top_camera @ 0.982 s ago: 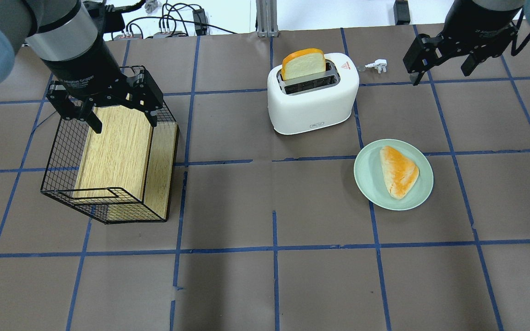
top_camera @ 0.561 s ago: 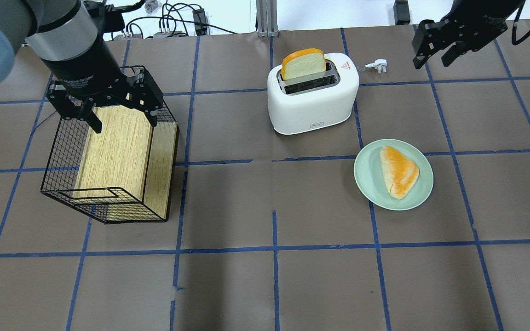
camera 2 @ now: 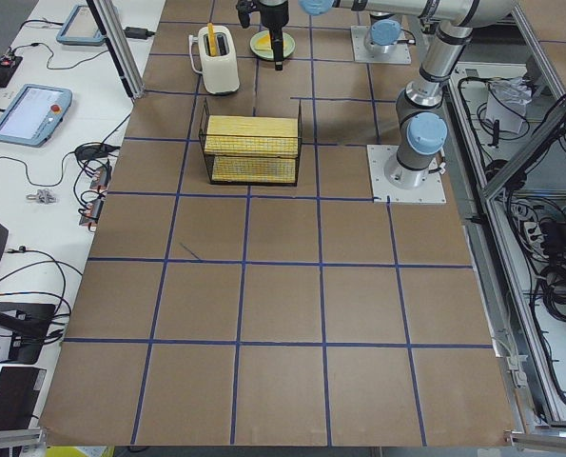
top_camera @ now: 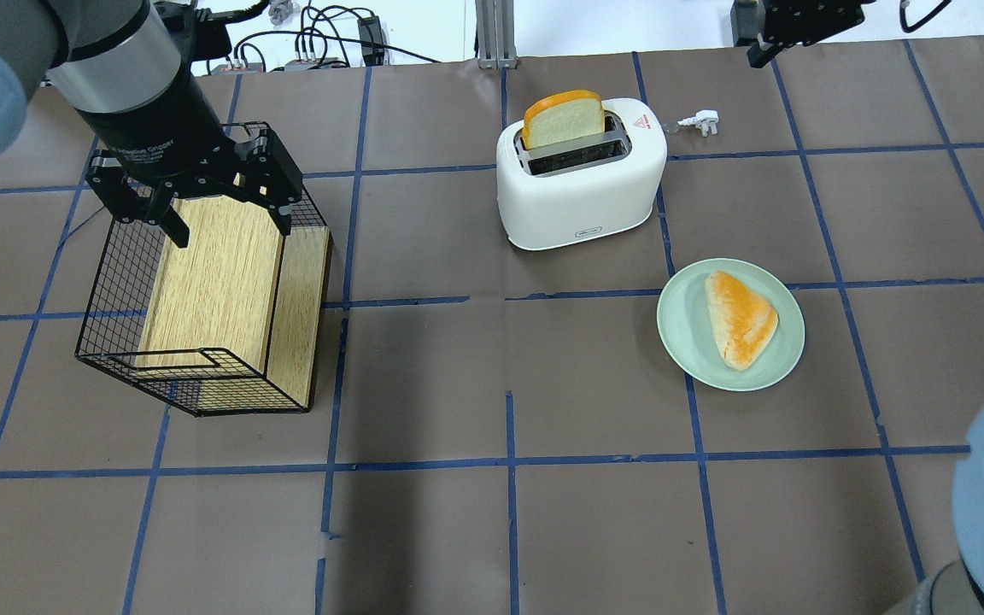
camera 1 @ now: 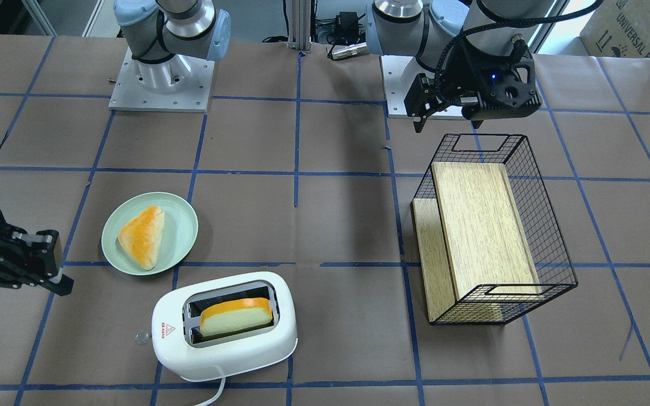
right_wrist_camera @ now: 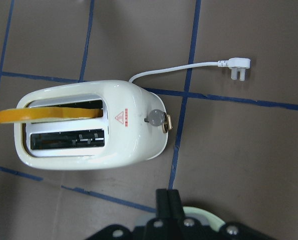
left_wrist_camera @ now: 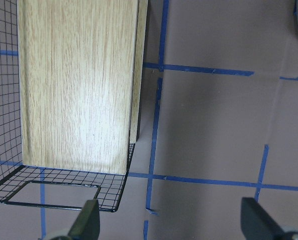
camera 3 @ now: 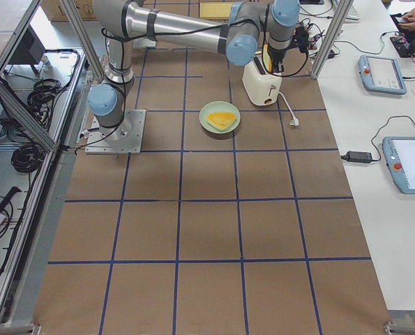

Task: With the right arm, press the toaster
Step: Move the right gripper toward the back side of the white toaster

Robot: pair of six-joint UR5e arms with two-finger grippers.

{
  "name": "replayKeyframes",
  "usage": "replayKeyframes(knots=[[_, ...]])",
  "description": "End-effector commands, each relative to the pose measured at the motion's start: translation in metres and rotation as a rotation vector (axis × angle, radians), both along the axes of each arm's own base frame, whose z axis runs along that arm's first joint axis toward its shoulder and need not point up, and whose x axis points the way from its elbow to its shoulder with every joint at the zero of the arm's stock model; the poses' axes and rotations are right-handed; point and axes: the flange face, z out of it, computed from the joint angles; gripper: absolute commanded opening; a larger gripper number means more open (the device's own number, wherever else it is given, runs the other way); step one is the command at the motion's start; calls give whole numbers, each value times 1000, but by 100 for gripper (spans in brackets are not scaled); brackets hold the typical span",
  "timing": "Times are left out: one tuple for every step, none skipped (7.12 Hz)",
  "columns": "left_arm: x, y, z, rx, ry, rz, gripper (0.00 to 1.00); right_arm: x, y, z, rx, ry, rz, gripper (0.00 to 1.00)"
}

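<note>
The white toaster (top_camera: 577,196) stands at the far middle of the table with an orange-crusted bread slice (top_camera: 562,120) standing up in one slot. Its clear lever knob (right_wrist_camera: 156,118) sticks out of the end marked with the red triangle. It also shows in the front view (camera 1: 223,338). My right gripper (top_camera: 787,26) hovers high, beyond and to the right of the toaster's lever end, apart from it. In the right wrist view its fingers (right_wrist_camera: 168,205) are pressed together, shut and empty. My left gripper (top_camera: 227,226) is open and empty over the wire basket.
A black wire basket (top_camera: 202,376) holding a wooden board lies at the left. A pale green plate (top_camera: 680,342) with a triangular pastry sits in front and to the right of the toaster. The toaster's white plug (top_camera: 701,120) lies loose beside the lever end.
My right gripper has moved away from me, toward the table's far edge, and now sits at the top of the overhead view. The left arm and the toaster have not moved.
</note>
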Motion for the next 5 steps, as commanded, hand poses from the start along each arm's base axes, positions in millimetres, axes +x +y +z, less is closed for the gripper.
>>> replayKeyframes(knots=[[0,0,0,0,0,0,100,13,-30,-64,71,-61,24,5],[0,0,0,0,0,0,100,22,-37,-82,88,-66,35,5],[0,0,-1,1,0,0,100,23,-40,-96,108,-73,36,5],[0,0,-1,1,0,0,100,24,-43,-109,123,-87,37,5],[0,0,-1,1,0,0,100,24,-48,-122,131,-89,38,5]])
